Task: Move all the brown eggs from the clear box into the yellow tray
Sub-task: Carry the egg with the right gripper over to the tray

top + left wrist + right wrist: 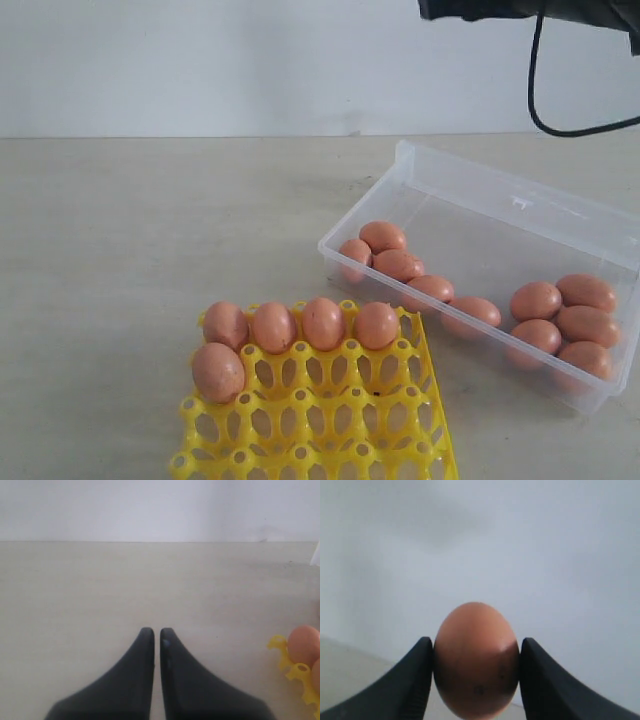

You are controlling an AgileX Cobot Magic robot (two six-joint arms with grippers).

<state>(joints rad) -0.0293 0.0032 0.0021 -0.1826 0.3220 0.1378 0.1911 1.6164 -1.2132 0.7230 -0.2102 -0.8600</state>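
Note:
The yellow tray [330, 440] lies at the front, with several brown eggs [322, 322] in its far row and one in the row in front of it. The clear box [520, 205] sits to its right with several brown eggs [536, 300] along its near wall. My right gripper [476, 652] is shut on one brown egg [475, 660], held high against the pale wall; only its arm [530, 10] shows at the exterior view's top edge. My left gripper [153, 632] is shut with nothing in it, low over bare table. A tray corner [295, 672] with an egg [304, 644] shows in the left wrist view.
A black cable [545, 100] hangs from the right arm above the box. Beige table [150, 230] stretches left of the tray and box, with a white wall behind.

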